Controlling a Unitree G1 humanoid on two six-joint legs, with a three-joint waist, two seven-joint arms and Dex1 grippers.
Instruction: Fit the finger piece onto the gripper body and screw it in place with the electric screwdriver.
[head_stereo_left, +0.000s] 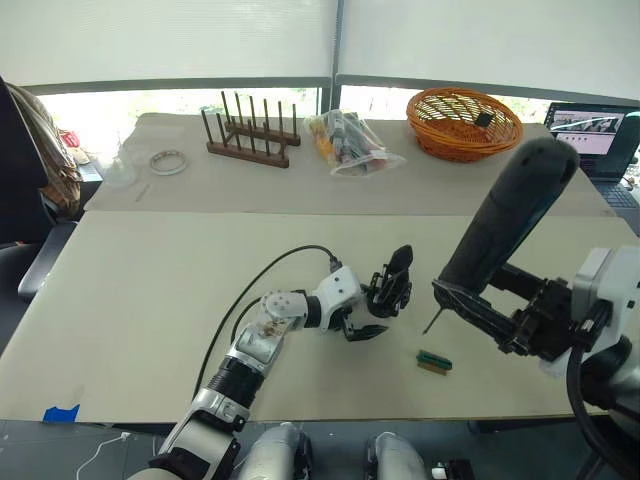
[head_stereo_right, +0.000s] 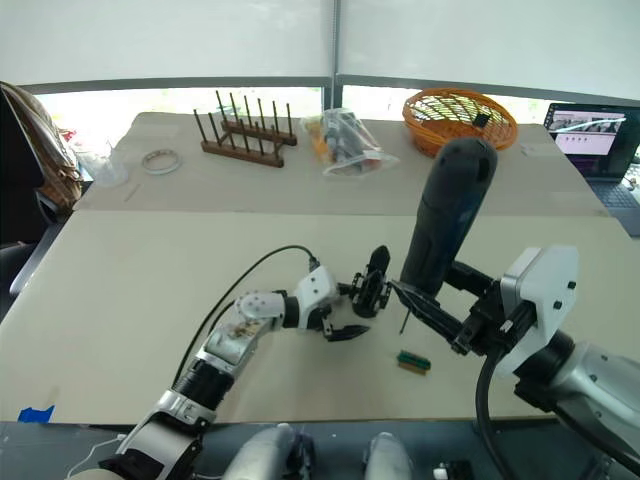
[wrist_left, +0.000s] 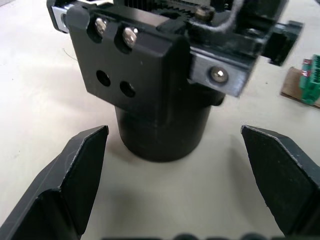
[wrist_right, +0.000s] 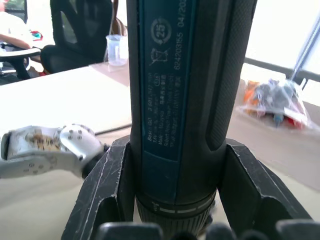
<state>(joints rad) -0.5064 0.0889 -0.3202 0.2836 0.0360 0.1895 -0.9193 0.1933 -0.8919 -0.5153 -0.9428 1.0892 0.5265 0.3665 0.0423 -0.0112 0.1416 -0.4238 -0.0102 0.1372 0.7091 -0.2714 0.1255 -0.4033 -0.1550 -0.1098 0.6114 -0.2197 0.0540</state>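
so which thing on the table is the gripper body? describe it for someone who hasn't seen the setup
On the near half of the beige table, look just in front of the left gripper, whose fingers stand open. The gripper body is the chunky black mechanism with one pointed finger sticking up, unlike the small flat green block lying nearby.

Gripper body (wrist_left: 150, 75) upright on the table (wrist_left: 40, 100), left gripper's (wrist_left: 175, 185) jaws spread wide either side, green block (wrist_left: 312, 80) beyond

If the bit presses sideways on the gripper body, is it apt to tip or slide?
Probably tips before sliding: the gripper body stands tall on a narrow round base, and the left gripper stands open around it, not clamping. It looks rigid.
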